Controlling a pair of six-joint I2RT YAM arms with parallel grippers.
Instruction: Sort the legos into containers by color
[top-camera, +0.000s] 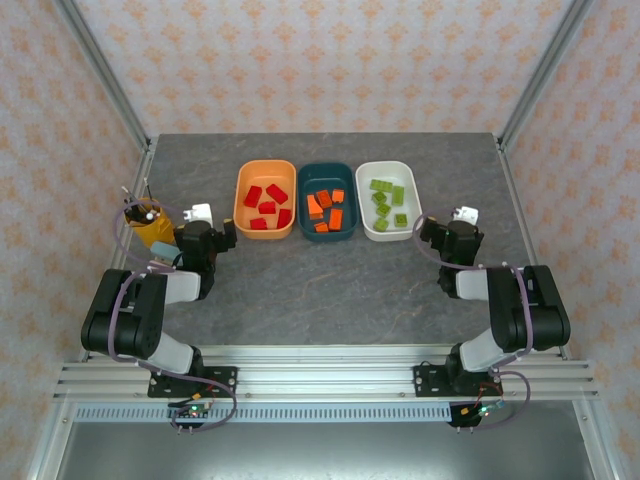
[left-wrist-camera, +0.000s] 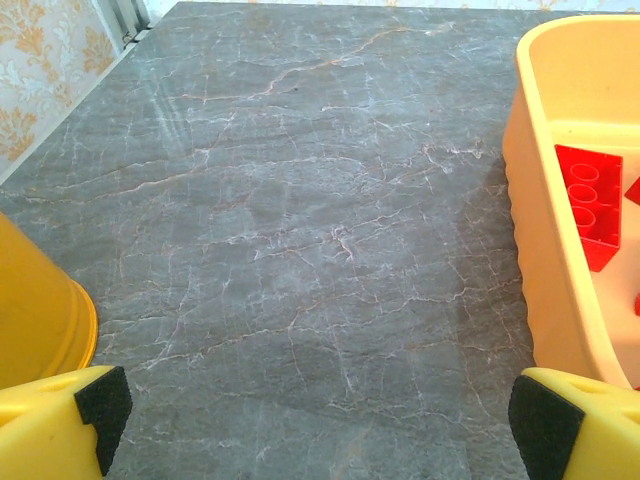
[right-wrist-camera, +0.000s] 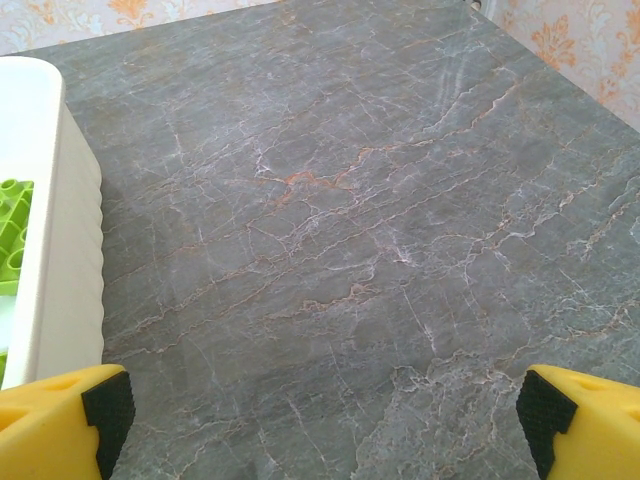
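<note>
Three containers stand in a row at the back of the table. The orange tub holds several red legos. Several orange legos lie in the dark teal tub, and several light green legos in the white tub. My left gripper is open over bare table, left of the orange tub's wall, where a red lego shows inside. My right gripper is open over bare table, right of the white tub's wall; a green lego shows inside.
A small yellow pen cup stands close to the left of my left gripper, with a pale blue block beside it. Grey marble tabletop spreads in front of the tubs. Metal frame posts run up from the back corners.
</note>
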